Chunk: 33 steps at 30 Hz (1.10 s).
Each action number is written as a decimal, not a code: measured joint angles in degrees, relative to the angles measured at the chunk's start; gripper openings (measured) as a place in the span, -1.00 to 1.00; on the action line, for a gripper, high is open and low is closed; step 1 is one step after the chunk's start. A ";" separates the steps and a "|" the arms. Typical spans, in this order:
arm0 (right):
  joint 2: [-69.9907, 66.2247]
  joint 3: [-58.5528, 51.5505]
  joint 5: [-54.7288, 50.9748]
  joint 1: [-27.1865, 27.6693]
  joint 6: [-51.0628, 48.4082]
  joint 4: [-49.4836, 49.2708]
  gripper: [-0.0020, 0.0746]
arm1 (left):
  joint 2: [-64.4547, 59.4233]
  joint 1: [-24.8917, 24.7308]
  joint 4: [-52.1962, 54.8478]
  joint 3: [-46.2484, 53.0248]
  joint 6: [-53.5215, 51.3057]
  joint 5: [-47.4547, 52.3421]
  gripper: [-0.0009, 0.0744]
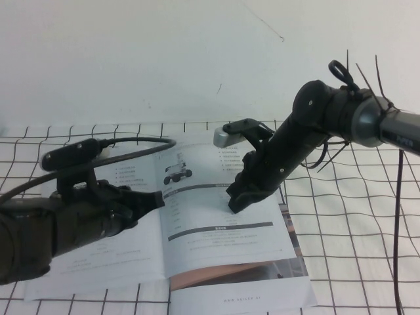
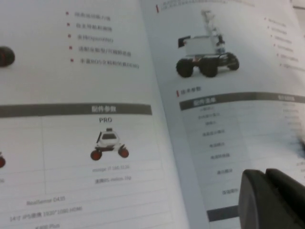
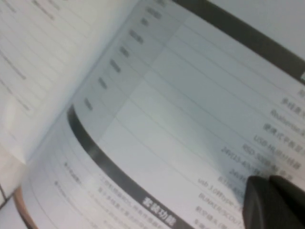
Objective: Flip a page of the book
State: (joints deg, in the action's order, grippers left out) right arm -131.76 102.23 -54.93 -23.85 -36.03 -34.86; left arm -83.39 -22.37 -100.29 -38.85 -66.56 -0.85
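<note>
The jaws of the right gripper [image 1: 237,205] are pressed fully together, with their tips down on the right-hand page [image 1: 223,210] of the open book [image 1: 98,262]. From the high view and the right wrist view I cannot tell if a leaf is caught between them or if they only push on the paper. The left gripper [image 1: 154,199] is raised well above the left-hand sheet, close to the spine, with its fingertips [image 2: 271,198] together and nothing between them, so it is not holding the book flat. The book lies open on the gridded table [image 1: 354,249], between the two arms, and its spine runs from the near edge toward the far edge. The page to be turned carries a wheeled rover photo [image 1: 176,172] near its far end and grey heading bars below it. This page is directly under the right gripper and extends from there toward the spine on the robot's left and toward its free outer edge on the robot's right. That outer edge appears a little raised, since another sheet shows beneath it at the near right corner. I judge the right arm is the nearer one, and the page must be carried across the spine toward the left gripper.
</note>
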 joint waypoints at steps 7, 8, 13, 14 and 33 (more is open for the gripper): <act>-0.98 0.00 -0.56 0.00 4.52 3.60 -0.95 | -8.51 0.34 0.44 0.00 -2.04 0.26 -0.98; -0.79 0.00 -0.59 0.00 4.82 3.93 -0.95 | -10.02 0.34 0.41 -0.03 -2.68 0.15 -0.98; 4.20 0.00 -2.05 0.00 6.80 8.75 -0.95 | -15.41 0.48 0.55 -0.27 -3.67 0.15 -0.98; 5.86 0.00 -2.28 0.00 7.33 10.32 -0.95 | -15.51 0.48 0.55 -0.51 -3.80 0.15 -0.98; 54.49 -7.64 -14.91 0.00 21.64 43.40 -0.95 | 15.42 0.52 0.84 -0.53 -11.98 5.61 -0.98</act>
State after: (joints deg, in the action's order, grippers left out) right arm -77.28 94.58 -69.83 -23.85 -14.39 8.54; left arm -67.97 -21.85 -99.45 -39.39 -78.54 4.76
